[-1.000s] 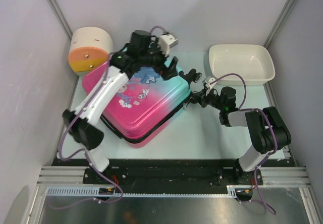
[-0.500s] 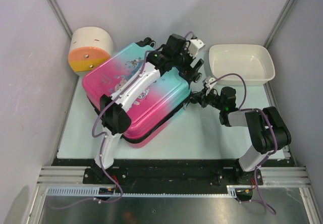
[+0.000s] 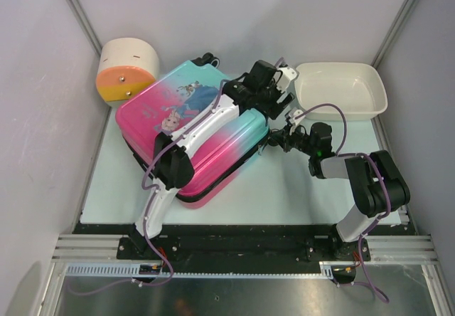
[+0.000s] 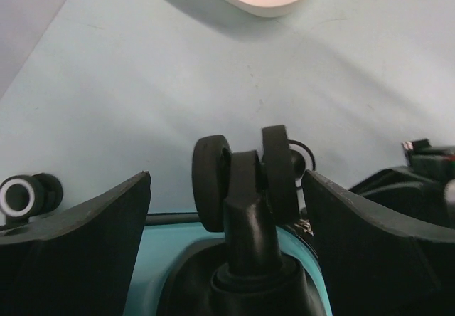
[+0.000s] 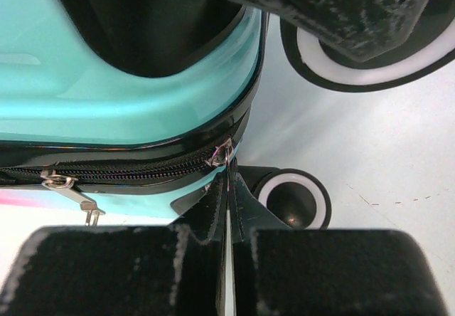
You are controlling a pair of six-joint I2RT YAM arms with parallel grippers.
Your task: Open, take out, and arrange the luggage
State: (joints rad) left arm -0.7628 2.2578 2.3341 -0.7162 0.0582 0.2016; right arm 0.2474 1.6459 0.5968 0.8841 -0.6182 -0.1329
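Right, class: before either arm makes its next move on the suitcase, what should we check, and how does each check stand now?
1. Grip: right hand shut on the zip pull tab: ok.
2. Unzipping done: not ok, the zip is closed along the stretch in the right wrist view.
3. Other hand free: left hand open, straddling a wheel, gripping nothing: ok.
4. Pose: luggage lying flat on the table: ok.
5. Room to swing open: not ok, the left arm lies across the luggage.
6. How far the zip must run: cannot tell.
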